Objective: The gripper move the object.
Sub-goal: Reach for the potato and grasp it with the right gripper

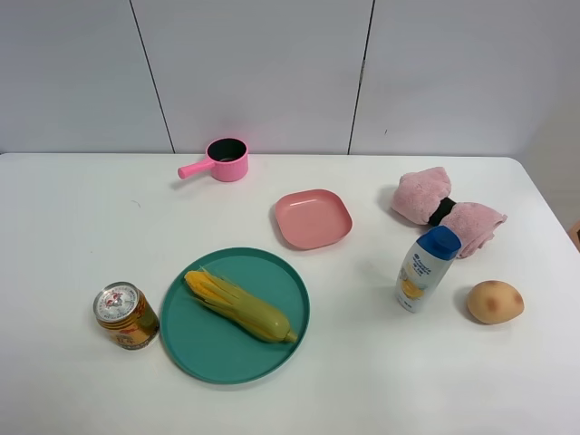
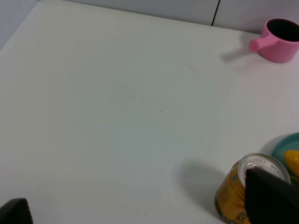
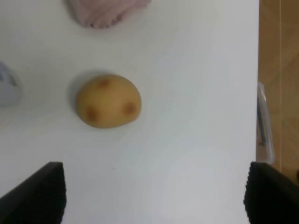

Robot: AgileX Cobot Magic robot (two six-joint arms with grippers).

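Overhead, the white table (image 1: 72, 227) fills most of the frame. The blue-capped bottle (image 1: 426, 269) stands at lower right, the potato (image 1: 495, 302) just right of it. Both the right gripper (image 3: 156, 196) and left gripper (image 2: 145, 205) gape wide, holding nothing; the potato lies clear of the right one's fingers.

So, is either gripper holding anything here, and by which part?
Nothing is held. The right gripper is open, with the potato lying untouched on the table ahead of it; the left gripper is open too and empty.
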